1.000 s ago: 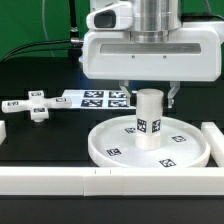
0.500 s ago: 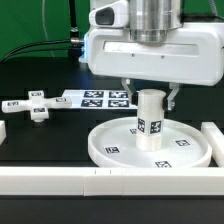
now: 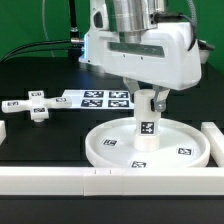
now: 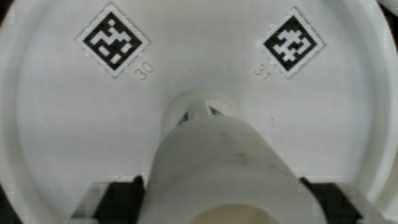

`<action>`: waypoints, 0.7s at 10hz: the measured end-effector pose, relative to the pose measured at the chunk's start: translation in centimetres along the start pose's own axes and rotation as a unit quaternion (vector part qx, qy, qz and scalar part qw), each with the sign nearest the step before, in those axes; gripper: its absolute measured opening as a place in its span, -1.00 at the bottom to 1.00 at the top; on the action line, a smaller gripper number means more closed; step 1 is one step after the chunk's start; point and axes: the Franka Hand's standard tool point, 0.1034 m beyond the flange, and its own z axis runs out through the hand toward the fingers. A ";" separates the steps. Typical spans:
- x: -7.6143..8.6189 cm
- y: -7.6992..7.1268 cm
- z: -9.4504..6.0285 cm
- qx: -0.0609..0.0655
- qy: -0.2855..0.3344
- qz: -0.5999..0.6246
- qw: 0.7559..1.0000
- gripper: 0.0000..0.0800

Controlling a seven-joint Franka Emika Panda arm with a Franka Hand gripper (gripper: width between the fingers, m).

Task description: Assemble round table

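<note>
The large rimmed round disc (image 3: 186, 140) lies flat on the table, tags facing up. The short cylindrical leg (image 3: 146, 125) stands upright at its centre. My gripper (image 3: 148, 97) comes down from above, and its fingers press on both sides of the leg's top; it is shut on the leg. In the wrist view the leg (image 4: 222, 150) fills the space between the two dark pads (image 4: 118, 198), with the disc (image 4: 196, 60) behind it. The small cross-shaped foot (image 3: 38, 106) lies loose at the exterior view's left.
The marker board (image 3: 98, 97) lies behind the disc. White border blocks run along the front edge (image 3: 60, 180) and at the exterior view's right (image 3: 214, 135). A small white block (image 3: 3, 128) sits at the left edge.
My gripper has stayed shut on the leg's top and the hand has turned about the vertical axis. The leg's tag has shifted round with it. The disc has turned with the leg.
</note>
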 end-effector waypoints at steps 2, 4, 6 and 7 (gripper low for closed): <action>-0.1 0.1 0.1 0.002 -0.007 0.057 0.998 0.02; -0.3 0.0 0.1 0.002 -0.009 0.066 0.998 0.26; -0.8 -0.2 -0.4 -0.004 -0.007 0.014 1.000 0.54; -0.9 -0.5 -1.2 -0.001 -0.007 -0.048 0.999 0.61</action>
